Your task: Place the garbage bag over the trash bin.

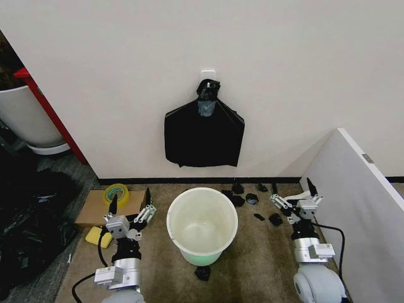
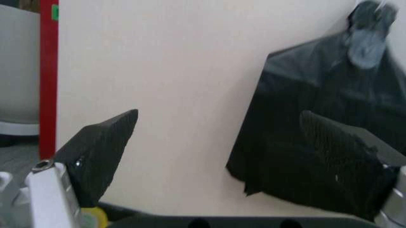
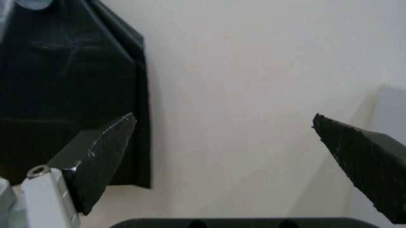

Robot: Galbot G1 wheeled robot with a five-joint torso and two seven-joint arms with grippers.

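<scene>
The trash bin [image 1: 226,218], a round cream-white bucket with a pale green base, stands open on the carpet between my arms. The garbage bag, a flat black bundle [image 1: 203,136] with a knotted top, hangs from a wall hook above the bin; it also appears in the left wrist view [image 2: 304,142] and the right wrist view [image 3: 63,85]. My left gripper [image 1: 131,202] [image 2: 219,114] is open to the left of the bin, pointing at the wall. Right of the bin, my right gripper [image 1: 293,189] [image 3: 222,116] is also open, holding nothing.
Small black scraps [image 1: 252,199] lie by the wall behind the bin, one more [image 1: 202,273] in front of it. A cardboard sheet [image 1: 95,208] with a tape roll [image 1: 116,192] and a yellow sponge [image 1: 96,236] lie left. A white panel [image 1: 360,189] walls the right; a bigger white tub [image 1: 25,120] stands far left.
</scene>
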